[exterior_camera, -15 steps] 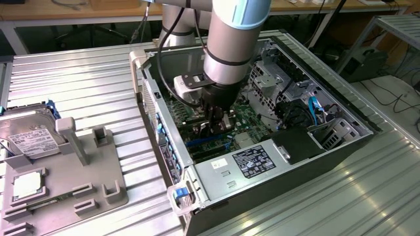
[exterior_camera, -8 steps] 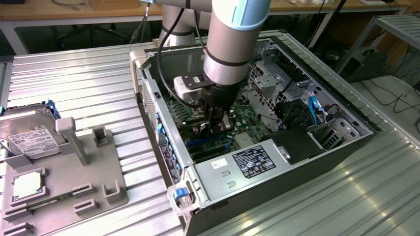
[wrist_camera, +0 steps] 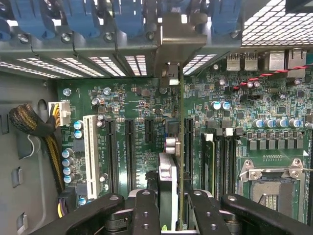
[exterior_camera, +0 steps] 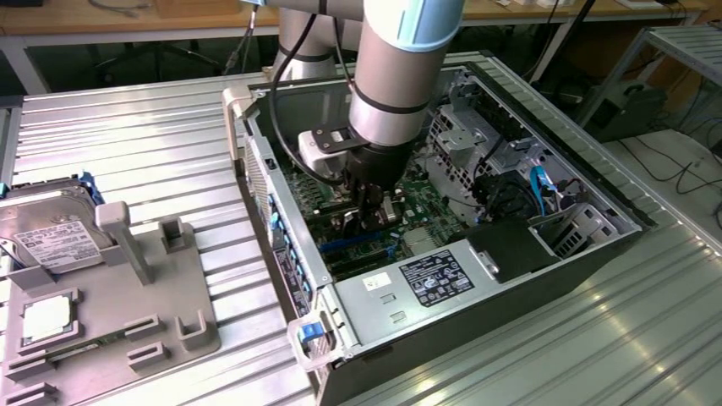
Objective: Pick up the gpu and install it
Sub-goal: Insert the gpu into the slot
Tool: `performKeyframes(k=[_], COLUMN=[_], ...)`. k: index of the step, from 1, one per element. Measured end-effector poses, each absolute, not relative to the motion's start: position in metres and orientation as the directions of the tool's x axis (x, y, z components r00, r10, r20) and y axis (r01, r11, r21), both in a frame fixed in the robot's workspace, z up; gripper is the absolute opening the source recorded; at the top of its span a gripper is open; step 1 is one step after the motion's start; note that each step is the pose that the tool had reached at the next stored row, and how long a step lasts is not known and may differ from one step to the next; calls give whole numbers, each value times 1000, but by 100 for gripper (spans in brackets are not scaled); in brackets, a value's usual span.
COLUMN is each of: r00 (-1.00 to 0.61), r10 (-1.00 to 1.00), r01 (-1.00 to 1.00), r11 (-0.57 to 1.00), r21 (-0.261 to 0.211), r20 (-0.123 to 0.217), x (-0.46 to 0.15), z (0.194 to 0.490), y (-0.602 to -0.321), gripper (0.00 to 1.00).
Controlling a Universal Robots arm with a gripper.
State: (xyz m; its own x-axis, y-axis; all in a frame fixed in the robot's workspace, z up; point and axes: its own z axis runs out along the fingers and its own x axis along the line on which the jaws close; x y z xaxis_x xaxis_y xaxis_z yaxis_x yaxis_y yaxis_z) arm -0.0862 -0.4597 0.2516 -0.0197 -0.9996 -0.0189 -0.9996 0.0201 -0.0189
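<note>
Arm: the big grey robot arm (exterior_camera: 390,76) reaches down into an open computer box (exterior_camera: 296,101) that lies on its side on the metal counter (exterior_camera: 147,127).
Tool: the black tool (wrist_camera: 173,208) is low inside the box, over the green main board (wrist_camera: 122,98). Its fingers (wrist_camera: 146,210) are close together and squeeze the gpu from both sides.
Gpu: the gpu (wrist_camera: 180,147) stands on its thin edge, right between the fingers. Its silver end piece (wrist_camera: 171,44) points at the back wall of the box, just under the blue clips (wrist_camera: 78,19).
Slots: the card sits in line with the long black slots (wrist_camera: 129,152), with a white slot (wrist_camera: 89,152) further off. I cannot tell if the card is pushed into a slot.
Other things: on the exterior view's left, a grey holder (exterior_camera: 169,338) on the counter carries a silver hard drive (exterior_camera: 51,228) and a small square chip (exterior_camera: 47,317), well apart from the box.
</note>
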Motion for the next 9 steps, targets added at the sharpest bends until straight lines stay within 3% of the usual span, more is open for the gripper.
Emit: performKeyframes(k=[9], r00=[-20], r10=[-1000], r01=[-1000], r11=[20], r21=[-19], r20=[-19], x=[-89], z=[251], y=[-459], gripper=[28])
